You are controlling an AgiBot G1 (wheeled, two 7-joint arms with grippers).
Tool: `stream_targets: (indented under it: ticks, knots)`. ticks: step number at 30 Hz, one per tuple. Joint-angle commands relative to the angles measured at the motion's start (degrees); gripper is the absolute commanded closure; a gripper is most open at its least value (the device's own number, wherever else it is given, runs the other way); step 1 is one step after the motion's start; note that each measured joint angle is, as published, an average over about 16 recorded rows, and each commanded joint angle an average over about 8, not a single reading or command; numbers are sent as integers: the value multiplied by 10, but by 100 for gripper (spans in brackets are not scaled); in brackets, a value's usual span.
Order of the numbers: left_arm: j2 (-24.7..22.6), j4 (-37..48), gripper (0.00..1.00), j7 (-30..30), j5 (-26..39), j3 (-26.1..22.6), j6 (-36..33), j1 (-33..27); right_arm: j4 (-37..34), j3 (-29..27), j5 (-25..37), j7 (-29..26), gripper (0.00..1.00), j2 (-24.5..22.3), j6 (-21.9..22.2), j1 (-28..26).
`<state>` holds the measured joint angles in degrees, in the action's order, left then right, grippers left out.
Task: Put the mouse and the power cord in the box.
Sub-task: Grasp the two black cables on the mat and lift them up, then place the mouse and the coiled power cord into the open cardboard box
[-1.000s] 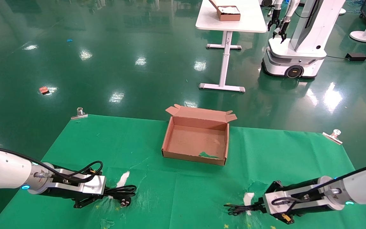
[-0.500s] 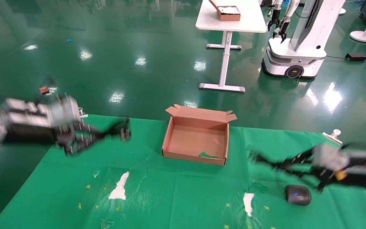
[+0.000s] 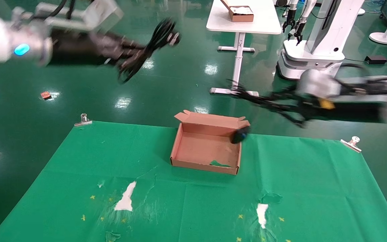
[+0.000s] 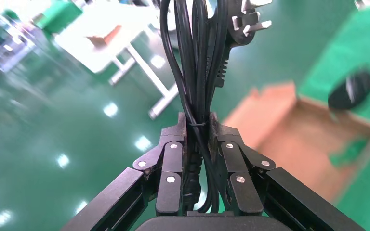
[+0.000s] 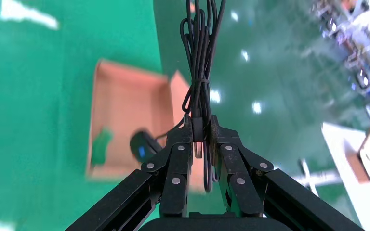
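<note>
My left gripper (image 3: 136, 53) is raised high at the upper left, shut on the power cord (image 3: 160, 35), a thick black looped bundle. Its pronged plug (image 4: 248, 21) sticks out past the left gripper (image 4: 198, 119). My right gripper (image 3: 277, 102) is up at the right, shut on the bundled thin cable (image 5: 200, 57) of the mouse. The black mouse (image 3: 240, 134) dangles from that cable at the far right corner of the box (image 3: 204, 165). The box is open and reddish-brown, with a green scrap inside. In the right wrist view the mouse (image 5: 142, 144) hangs beside my right gripper (image 5: 200, 121), over the box (image 5: 120, 106).
The green cloth (image 3: 193, 208) has white torn patches (image 3: 126, 200) near the front. Metal clips (image 3: 83, 120) (image 3: 352, 143) hold its far corners. Beyond it stand a white table (image 3: 244, 20) with a brown box and another robot (image 3: 314, 43).
Both arms have risen from the cloth. The left one carried the power cord up high. The right one lifted the cable, and the mouse swung from the cloth to the box's far right corner.
</note>
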<state>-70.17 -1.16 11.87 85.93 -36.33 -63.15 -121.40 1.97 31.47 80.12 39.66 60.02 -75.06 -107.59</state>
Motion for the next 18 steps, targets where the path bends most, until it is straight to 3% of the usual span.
stream_targets:
  ticks: [1, 6, 10, 14, 18]
  knots:
    - [-21, -3, 100, -8, -9, 6, 31, -4, 2, -4, -6, 1, 100, 31, 13, 3]
    - [-46, -3, 100, -8, -19, 13, 69, -3, -27, -20, -30, -4, 100, 109, 155, 58]
    - [-44, 0, 100, -6, -22, 16, 62, -2, -39, -28, -42, -12, 100, 148, 256, 95]
    - [-30, 4, 100, -2, -18, 12, 27, -1, -36, -25, -38, -14, 100, 164, 294, 119]
    - [-15, 6, 100, 1, -14, 10, -11, -4, -27, -17, -24, -17, 98, 169, 298, 134]
